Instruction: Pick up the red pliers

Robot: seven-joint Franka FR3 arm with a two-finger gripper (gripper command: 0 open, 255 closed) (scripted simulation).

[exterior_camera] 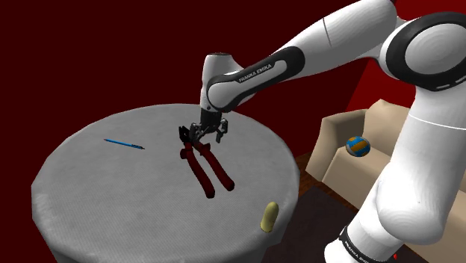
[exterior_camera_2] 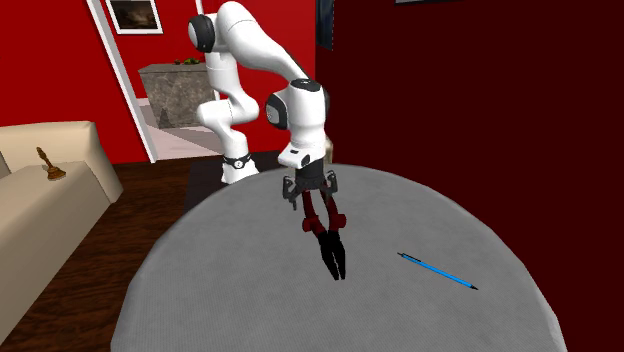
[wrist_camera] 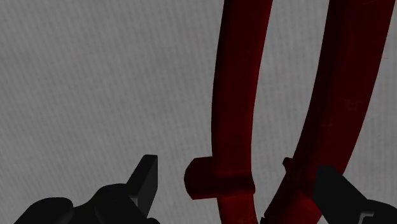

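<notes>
**Gripper Open Astride Pliers**

The pliers are laid near the middle of the round table, well clear of every edge. Their long axis is run from the head, partly hidden under the gripper, to the handles at the shoulder view's near right. The fingers are held apart astride both handles, and nothing is clasped. A pen is placed well apart, to the left.

red pliers | dark-red handles spread, black head | on grey round table, near centre

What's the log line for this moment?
tool open | straddling red pliers at handles | not yet gripped | lying on table
</notes>
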